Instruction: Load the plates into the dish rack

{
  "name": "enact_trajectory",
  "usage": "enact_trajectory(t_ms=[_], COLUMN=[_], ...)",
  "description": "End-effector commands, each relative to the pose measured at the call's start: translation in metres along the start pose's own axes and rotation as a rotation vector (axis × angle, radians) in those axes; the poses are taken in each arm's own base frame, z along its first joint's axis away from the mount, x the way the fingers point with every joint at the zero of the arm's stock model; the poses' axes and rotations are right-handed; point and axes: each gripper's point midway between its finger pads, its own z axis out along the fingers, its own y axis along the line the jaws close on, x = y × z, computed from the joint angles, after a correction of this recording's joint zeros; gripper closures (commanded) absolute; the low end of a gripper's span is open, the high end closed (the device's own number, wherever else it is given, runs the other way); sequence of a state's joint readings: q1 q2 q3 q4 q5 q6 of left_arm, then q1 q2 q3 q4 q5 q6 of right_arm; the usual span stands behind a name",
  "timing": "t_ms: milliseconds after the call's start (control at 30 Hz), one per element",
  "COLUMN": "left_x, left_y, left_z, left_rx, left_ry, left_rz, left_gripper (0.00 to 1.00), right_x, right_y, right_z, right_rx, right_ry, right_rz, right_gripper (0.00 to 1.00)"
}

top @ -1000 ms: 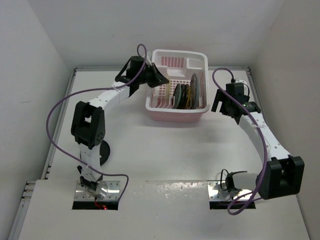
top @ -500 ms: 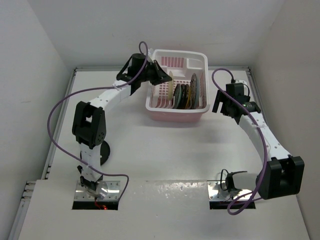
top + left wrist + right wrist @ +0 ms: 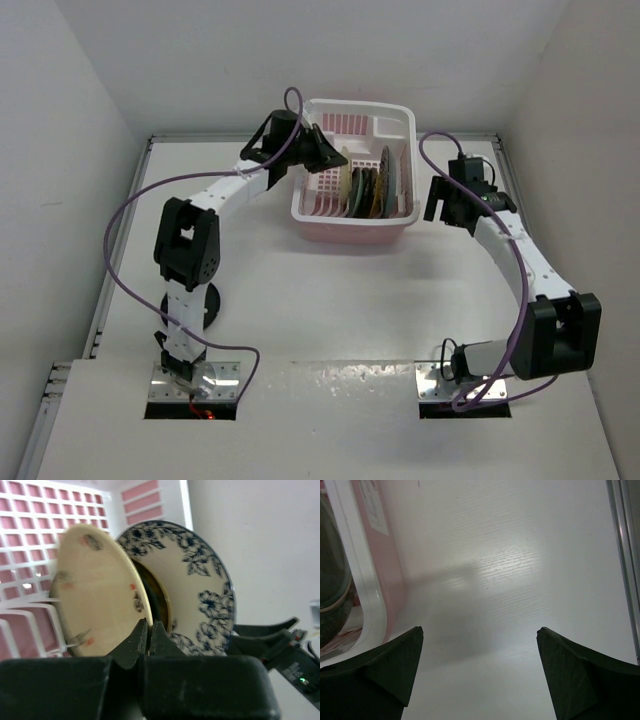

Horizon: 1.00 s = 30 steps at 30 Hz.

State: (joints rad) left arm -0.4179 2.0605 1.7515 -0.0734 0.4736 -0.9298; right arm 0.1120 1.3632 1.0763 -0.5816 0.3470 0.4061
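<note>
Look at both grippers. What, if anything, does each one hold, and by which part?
The left gripper appears to pinch the cream plate by its rim, inside the dish rack. The right gripper is open and holds nothing.

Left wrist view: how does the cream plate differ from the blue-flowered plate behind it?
The cream plate is nearly plain, with small specks; the blue-flowered plate has a dark floral rim. The cream plate is nearer the camera and blurred; the blue-flowered plate is sharper. Both stand on edge in the dish rack.
</note>
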Motion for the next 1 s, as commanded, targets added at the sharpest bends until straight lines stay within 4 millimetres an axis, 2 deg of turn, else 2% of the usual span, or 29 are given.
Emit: enact_trajectory(t_ms=[0, 133, 333, 400, 467, 533, 567, 600, 700, 800, 833, 900, 933, 967], left_x=[0.007, 0.009, 0.019, 0.012, 0.015, 0.019, 0.025, 0.033, 0.047, 0.045, 0.042, 0.031, 0.023, 0.020], left_y=[-0.008, -0.002, 0.026, 0.019, 0.023, 0.029, 0.038, 0.038, 0.055, 0.052, 0.049, 0.037, 0.021, 0.016], left_z=[0.008, 0.012, 0.013, 0.006, 0.004, 0.004, 0.007, 0.011, 0.018, 0.020, 0.020, 0.017, 0.014, 0.014], left_rx=[0.029, 0.030, -0.086, -0.094, -0.115, -0.125, -0.139, -0.133, -0.150, -0.138, -0.130, -0.105, -0.067, -0.051], left_ry=[0.006, 0.005, 0.027, 0.007, 0.011, 0.021, 0.035, 0.057, 0.105, 0.107, 0.101, 0.080, 0.068, 0.066], left_rz=[-0.029, -0.038, -0.067, -0.036, -0.033, -0.030, -0.027, -0.018, -0.008, -0.005, 0.013, 0.068, 0.107, 0.135], left_gripper=[1.00, 1.00, 1.00, 1.00, 1.00, 1.00, 1.00, 0.98, 0.92, 0.73, 0.63, 0.55, 0.49, 0.47], right_x=[-0.018, -0.018, -0.019, -0.020, -0.020, -0.020, -0.019, -0.018, -0.017, -0.015, -0.016, -0.016, -0.016, -0.018], right_y=[-0.001, -0.007, -0.013, -0.014, -0.011, -0.013, -0.012, -0.014, -0.014, -0.015, -0.016, -0.015, -0.015, -0.015], right_z=[-0.005, -0.006, -0.009, -0.009, -0.009, -0.008, -0.007, -0.007, -0.007, -0.008, -0.009, -0.008, -0.008, -0.009], right_rx=[-0.001, 0.017, 0.033, 0.035, 0.029, 0.032, 0.032, 0.037, 0.037, 0.038, 0.041, 0.039, 0.035, 0.035], right_ry=[-0.034, -0.028, -0.034, -0.037, -0.038, -0.038, -0.034, -0.031, -0.030, -0.030, -0.033, -0.033, -0.035, -0.042], right_rz=[-0.013, -0.010, -0.015, -0.016, -0.019, -0.016, -0.018, -0.023, -0.027, -0.040, -0.039, -0.043, -0.044, -0.042], right_gripper=[0.07, 0.07, 0.07, 0.07, 0.07, 0.07, 0.07, 0.07, 0.07, 0.07, 0.07, 0.07, 0.07, 0.07])
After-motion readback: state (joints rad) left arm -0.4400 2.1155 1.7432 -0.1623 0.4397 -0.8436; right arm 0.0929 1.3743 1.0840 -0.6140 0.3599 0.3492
